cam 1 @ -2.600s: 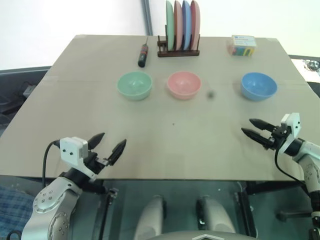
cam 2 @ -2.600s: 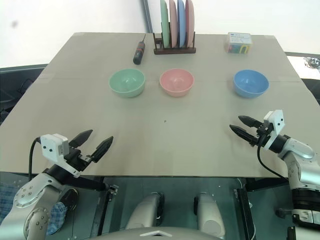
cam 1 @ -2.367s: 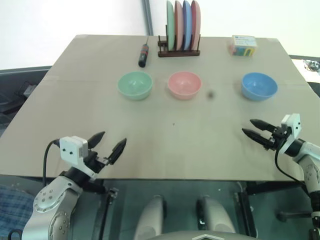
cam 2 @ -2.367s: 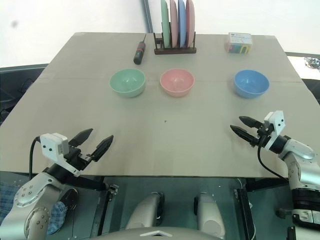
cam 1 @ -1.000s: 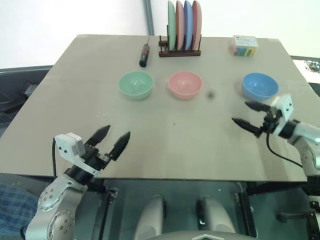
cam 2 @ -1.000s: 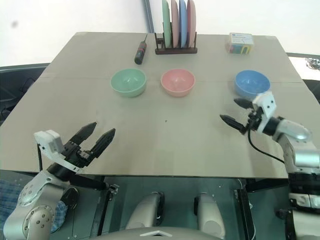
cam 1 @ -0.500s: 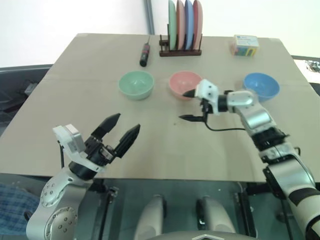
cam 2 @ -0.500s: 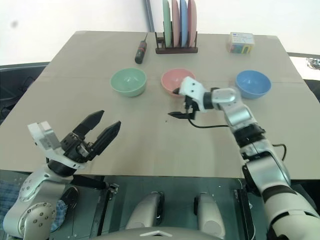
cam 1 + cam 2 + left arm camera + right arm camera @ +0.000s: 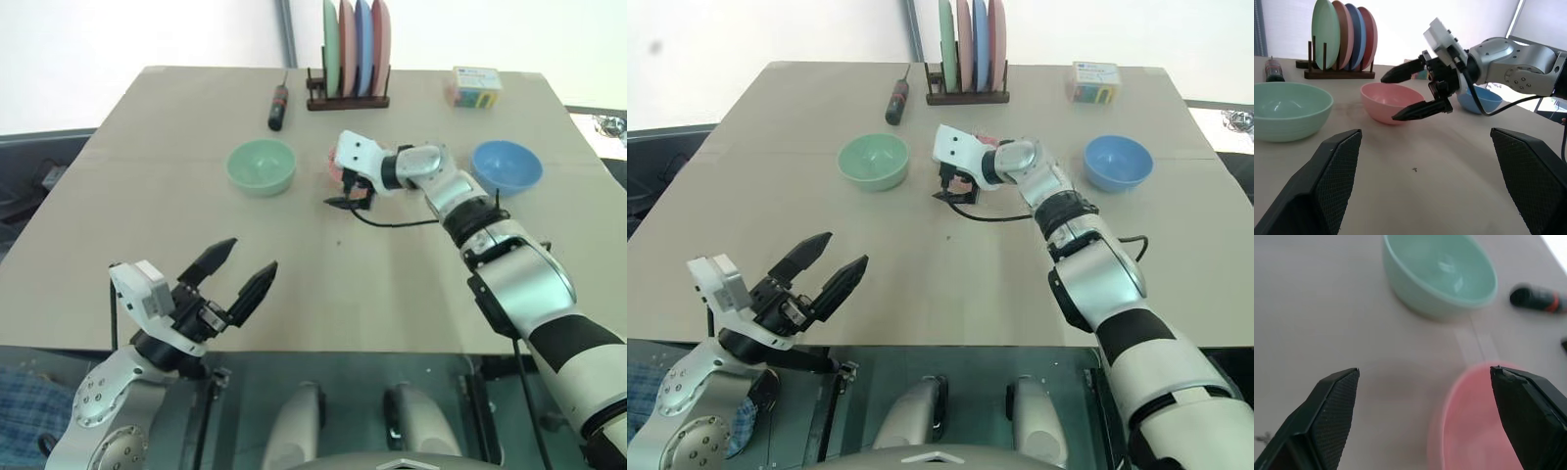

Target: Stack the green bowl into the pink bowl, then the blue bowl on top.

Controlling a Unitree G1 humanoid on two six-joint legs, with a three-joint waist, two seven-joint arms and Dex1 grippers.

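Observation:
The green bowl (image 9: 262, 166) stands left of the pink bowl (image 9: 1383, 100), and the blue bowl (image 9: 506, 165) sits alone to the right. All three rest upright on the tan table. My right gripper (image 9: 338, 186) is open at the pink bowl's near rim, pointing left towards the green bowl; one finger is above the rim, the other in front of the bowl's wall. In the head views it hides most of the pink bowl. My left gripper (image 9: 253, 255) hangs open and empty over the table's near left edge.
A wooden rack of upright coloured plates (image 9: 350, 59) stands at the back centre. A black screwdriver (image 9: 279, 106) lies to its left, and a small colourful box (image 9: 475, 86) sits at the back right. The right arm's cable trails over the table (image 9: 147, 196).
My right arm has swung left from the front right edge, past the blue bowl, to the pink bowl's near rim. The left gripper has shifted slightly and stays open.

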